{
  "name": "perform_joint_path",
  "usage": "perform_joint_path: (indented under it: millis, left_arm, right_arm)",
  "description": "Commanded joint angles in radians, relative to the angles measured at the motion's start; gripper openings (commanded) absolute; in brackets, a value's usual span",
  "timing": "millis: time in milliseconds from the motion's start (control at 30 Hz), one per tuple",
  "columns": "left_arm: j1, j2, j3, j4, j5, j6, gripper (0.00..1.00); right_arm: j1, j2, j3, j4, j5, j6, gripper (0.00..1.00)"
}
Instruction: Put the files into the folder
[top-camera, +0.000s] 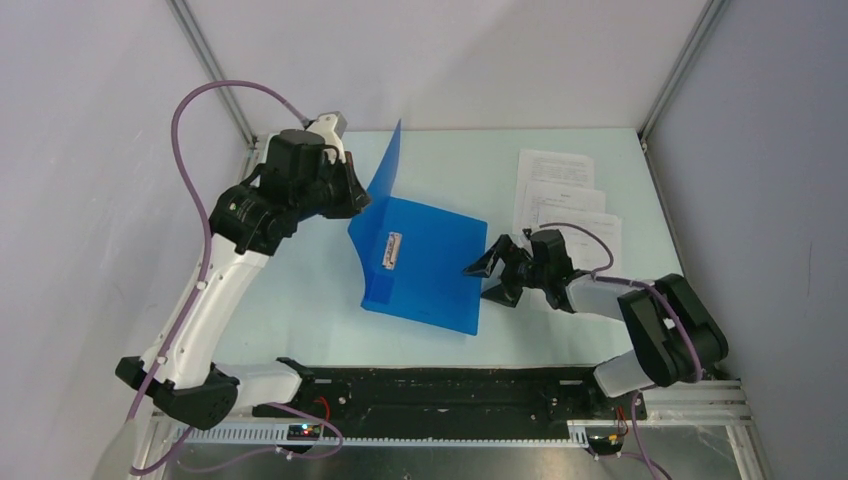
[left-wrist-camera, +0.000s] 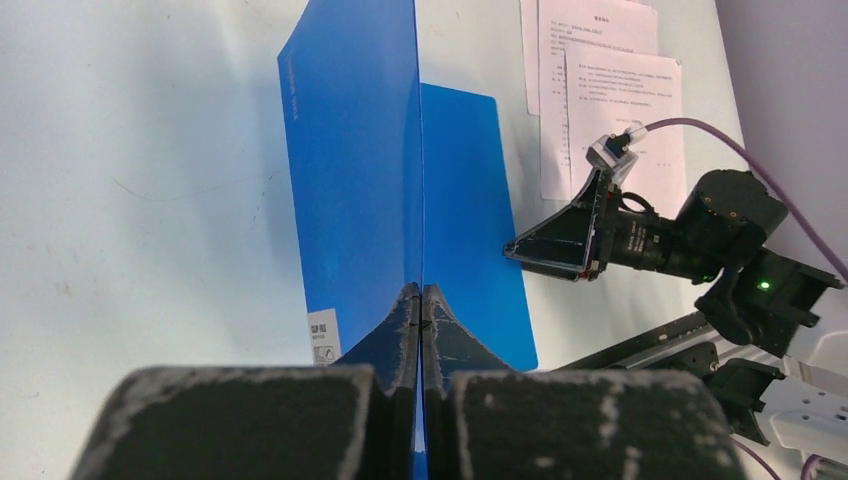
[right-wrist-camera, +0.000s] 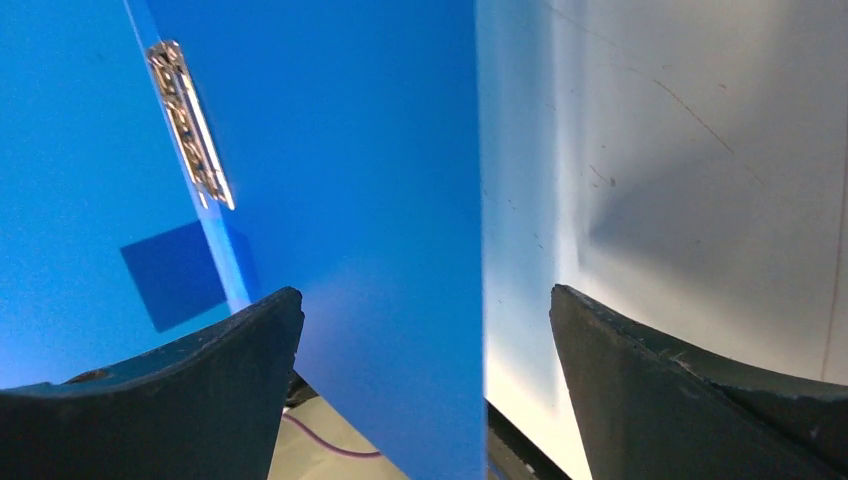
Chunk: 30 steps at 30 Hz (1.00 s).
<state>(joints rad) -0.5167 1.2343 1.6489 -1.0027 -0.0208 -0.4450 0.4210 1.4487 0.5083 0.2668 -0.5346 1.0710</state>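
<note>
Surface: pale table (top-camera: 300, 300) inside a white-walled enclosure with metal corner posts.
Folder: the blue folder (top-camera: 430, 265) lies open near the table's centre. One cover rests flat and the other is raised upright on the left side.
Raised cover: it carries a small white label (left-wrist-camera: 320, 338) on its outer face, low down near the pinching fingers.
Spine: a metal clip (right-wrist-camera: 190, 125) is visible on the inner side in the right wrist view.
Left gripper: the left gripper (left-wrist-camera: 421, 305) is clenched on the edge of the raised cover. Its fingers are pressed together with the blue sheet between them, holding it upright.
Right gripper: the right gripper (top-camera: 487, 280) has its fingers spread wide and grasps nothing. It sits at the right edge of the flat cover, and that edge runs between its two fingers in the wrist view. Contact cannot be confirmed.
Files: the white printed files (top-camera: 565, 195) lie fanned and overlapping on the table to the right of the folder, beyond the right gripper. They are outside the folder and apart from it.
</note>
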Motion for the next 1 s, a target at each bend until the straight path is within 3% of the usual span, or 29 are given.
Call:
perform_joint_path:
  millis: [0,200,267,300,333,367,433,567,667,733,767,867,967]
  left_arm:
    - [0.002,-0.036,0.047,0.082,0.033,-0.036,0.00]
    - [0.003,-0.043,-0.020,0.126,0.058,-0.065,0.00]
    - [0.006,-0.046,-0.044,0.138,0.060,-0.069,0.00]
    - [0.010,-0.050,-0.059,0.141,0.060,-0.072,0.00]
    - [0.021,-0.053,-0.069,0.149,0.063,-0.076,0.00]
    - [0.028,-0.062,-0.093,0.157,0.069,-0.086,0.00]
    - [0.045,-0.077,-0.128,0.178,0.084,-0.097,0.00]
    - [0.066,-0.112,-0.182,0.203,0.098,-0.101,0.00]
    - [0.081,-0.141,-0.215,0.218,0.103,-0.105,0.00]
    - [0.086,-0.156,-0.242,0.233,0.110,-0.110,0.00]
    - [0.089,-0.161,-0.256,0.243,0.111,-0.112,0.00]
    - [0.098,-0.172,-0.276,0.264,0.109,-0.125,0.00]
    - [0.103,-0.176,-0.294,0.276,0.110,-0.124,0.00]
  right_arm:
    - [-0.008,0.078,-0.027,0.293,-0.136,0.124,0.97]
    - [0.064,0.223,-0.028,0.751,-0.194,0.323,0.90]
    - [0.070,0.277,-0.027,0.860,-0.201,0.389,0.69]
    - [0.070,0.292,-0.028,0.883,-0.205,0.419,0.47]
    - [0.068,0.315,-0.029,0.915,-0.205,0.432,0.37]
    - [0.067,0.326,-0.034,0.924,-0.198,0.432,0.19]
    - [0.068,0.319,-0.044,0.913,-0.183,0.411,0.01]
    - [0.069,0.247,-0.048,0.795,-0.149,0.317,0.00]
    - [0.062,0.192,-0.046,0.748,-0.135,0.282,0.26]
    - [0.062,0.186,-0.041,0.751,-0.138,0.284,0.33]
    - [0.064,0.192,-0.038,0.770,-0.141,0.288,0.32]
    - [0.067,0.209,-0.033,0.793,-0.153,0.314,0.01]
    - [0.060,0.193,-0.035,0.765,-0.144,0.300,0.00]
